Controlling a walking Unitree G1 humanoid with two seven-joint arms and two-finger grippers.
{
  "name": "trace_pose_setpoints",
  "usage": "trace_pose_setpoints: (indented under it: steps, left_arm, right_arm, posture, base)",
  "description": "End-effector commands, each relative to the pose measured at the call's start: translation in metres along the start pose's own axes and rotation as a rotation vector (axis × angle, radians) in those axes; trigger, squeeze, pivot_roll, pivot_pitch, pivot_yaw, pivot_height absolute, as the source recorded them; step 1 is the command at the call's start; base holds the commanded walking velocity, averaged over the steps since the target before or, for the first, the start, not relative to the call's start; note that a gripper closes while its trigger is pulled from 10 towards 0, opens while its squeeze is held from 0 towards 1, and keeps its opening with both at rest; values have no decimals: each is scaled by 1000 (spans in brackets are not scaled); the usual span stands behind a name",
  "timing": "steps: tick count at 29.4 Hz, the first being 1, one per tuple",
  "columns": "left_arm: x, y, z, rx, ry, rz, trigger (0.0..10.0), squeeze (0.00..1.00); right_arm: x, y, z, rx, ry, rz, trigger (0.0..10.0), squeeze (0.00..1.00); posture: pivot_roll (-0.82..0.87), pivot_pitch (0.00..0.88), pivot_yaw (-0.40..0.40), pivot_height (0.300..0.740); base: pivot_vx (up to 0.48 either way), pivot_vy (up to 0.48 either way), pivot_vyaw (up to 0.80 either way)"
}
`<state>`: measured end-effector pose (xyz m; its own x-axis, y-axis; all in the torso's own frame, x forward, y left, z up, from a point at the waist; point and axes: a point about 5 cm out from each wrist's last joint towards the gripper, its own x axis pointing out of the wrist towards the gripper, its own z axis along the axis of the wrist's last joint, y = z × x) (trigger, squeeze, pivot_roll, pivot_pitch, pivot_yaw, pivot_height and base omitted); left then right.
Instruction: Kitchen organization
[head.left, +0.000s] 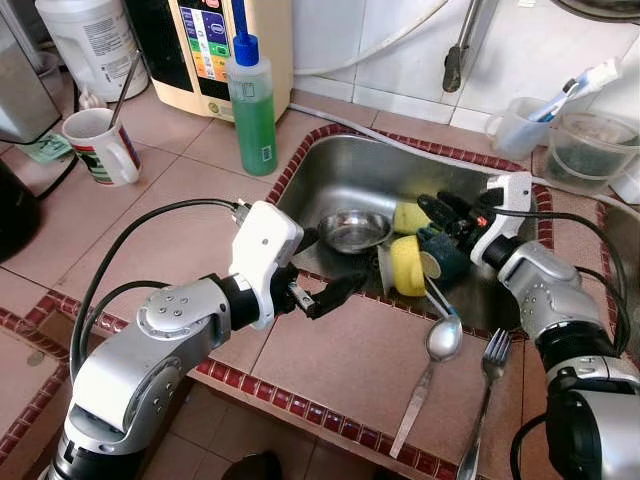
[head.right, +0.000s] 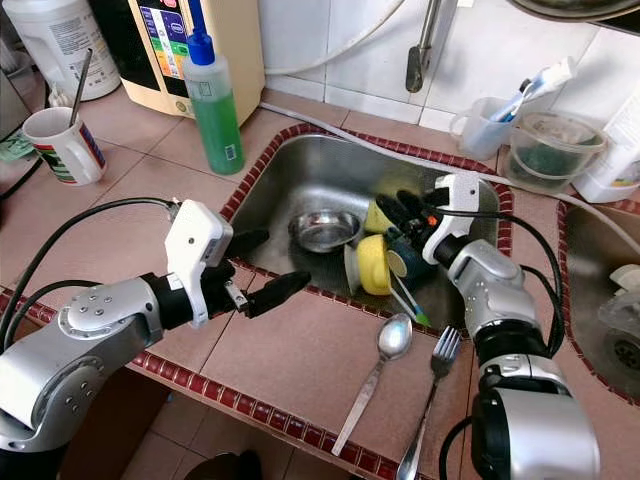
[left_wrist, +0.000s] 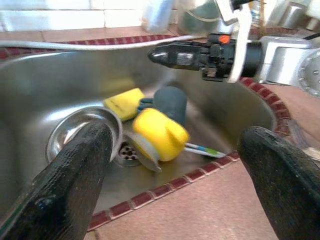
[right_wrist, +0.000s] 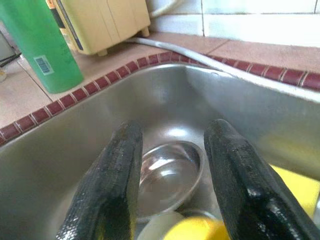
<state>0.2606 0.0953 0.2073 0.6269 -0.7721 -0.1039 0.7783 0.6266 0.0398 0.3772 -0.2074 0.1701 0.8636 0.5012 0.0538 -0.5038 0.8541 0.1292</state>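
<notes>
A steel sink (head.left: 335, 165) holds a small steel bowl (head.left: 352, 230), a yellow cup (head.left: 407, 265) on its side, a dark teal cup (head.left: 447, 258) and a yellow sponge (head.left: 408, 215). A toothbrush (head.left: 437, 298) lies under the cups. My left gripper (head.left: 335, 262) is open over the sink's near rim, to the near left of the bowl, holding nothing. My right gripper (head.left: 432, 205) hovers open above the sponge and cups, pointing toward the bowl (right_wrist: 170, 175). A spoon (head.left: 440, 340) and a fork (head.left: 492, 360) lie on the tiled counter in front of the sink.
A green soap bottle (head.left: 252, 105) stands at the sink's far left corner beside a cream appliance (head.left: 215, 45). A mug (head.left: 100, 145) with a spoon sits further left. Plastic containers (head.left: 590, 145) and a cup with a toothbrush (head.left: 520, 125) stand at the back right.
</notes>
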Motion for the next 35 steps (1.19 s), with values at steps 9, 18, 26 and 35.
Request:
trace_pose_setpoints:
  steps: [9, 18, 26, 35]
  left_arm:
    - [1, 38, -2, -50, 9, 174, 10000, 0]
    - [8, 63, 3, -10, -30, 338, 10000, 0]
    - [12, 76, 1, 29, -70, 480, 10000, 0]
    - [7, 87, -12, 46, -124, 626, 10000, 0]
  right_arm:
    - [-11, -15, 15, 18, -93, -120, 10000, 1000]
    - [-13, -3, 29, -132, -171, -183, 10000, 1000]
    - [-26, 22, 27, -211, -241, -260, 10000, 1000]
    - [-37, 55, 22, -192, -306, -375, 10000, 1000]
  posture:
    - [38, 104, -37, 731]
    - [21, 31, -33, 731]
    - [13, 11, -21, 731]
    - [10, 1, -25, 731]
  base:
    - [0, 0, 0]
    - [0, 0, 0]
    - [0, 0, 0]
    - [0, 0, 0]
